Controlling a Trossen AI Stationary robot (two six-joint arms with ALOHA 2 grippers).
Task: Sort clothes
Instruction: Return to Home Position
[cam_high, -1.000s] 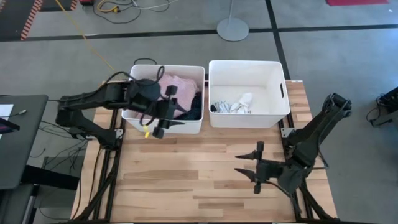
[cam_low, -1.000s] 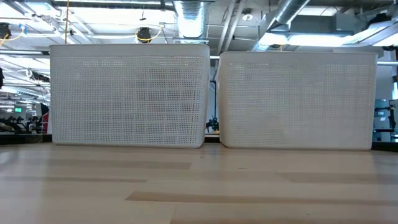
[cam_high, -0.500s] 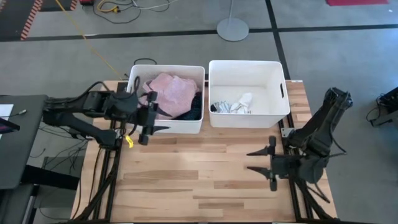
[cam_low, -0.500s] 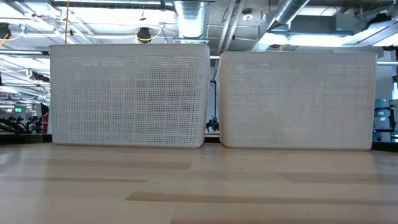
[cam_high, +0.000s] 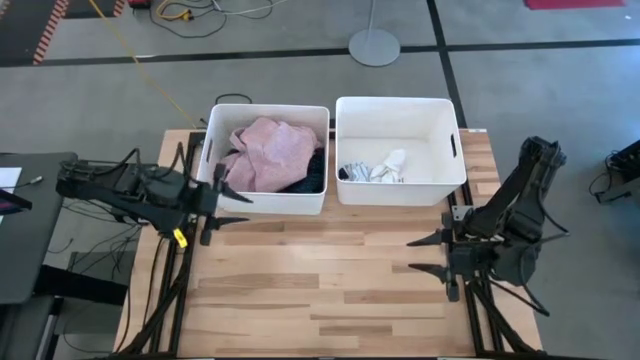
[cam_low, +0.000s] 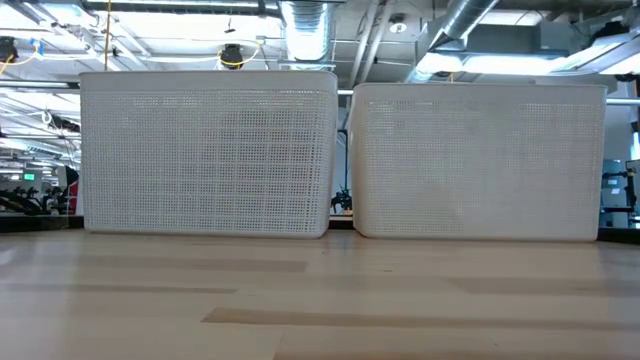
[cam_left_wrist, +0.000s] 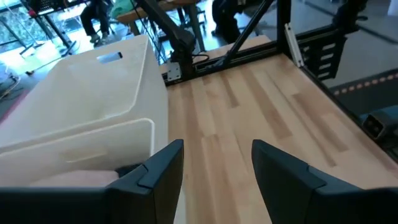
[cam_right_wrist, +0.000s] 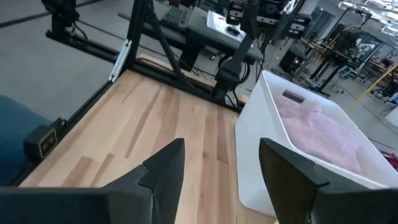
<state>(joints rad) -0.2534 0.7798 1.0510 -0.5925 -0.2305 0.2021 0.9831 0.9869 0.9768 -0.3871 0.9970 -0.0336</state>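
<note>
A pink shirt (cam_high: 270, 150) lies on top of a dark garment (cam_high: 313, 172) in the left white bin (cam_high: 215, 150). Small white and striped socks (cam_high: 375, 168) lie on the floor of the right white bin (cam_high: 450, 130). My left gripper (cam_high: 228, 207) is open and empty at the table's left edge, just near of the left bin. My right gripper (cam_high: 424, 254) is open and empty near the table's right edge. The pink shirt also shows in the right wrist view (cam_right_wrist: 323, 134). A navy dotted top and a plaid shirt are not in view.
The two bins stand side by side along the table's far edge and fill the low view (cam_low: 210, 150). The bare wooden tabletop (cam_high: 320, 280) stretches between my two arms. Black frame posts (cam_high: 170, 270) stand at both table sides.
My left gripper has drawn back from over the left bin toward the table's left and near, coming down beside the bin's near wall. The pink shirt now shows whole in the bin. My right gripper has drawn back toward the table's right edge.
</note>
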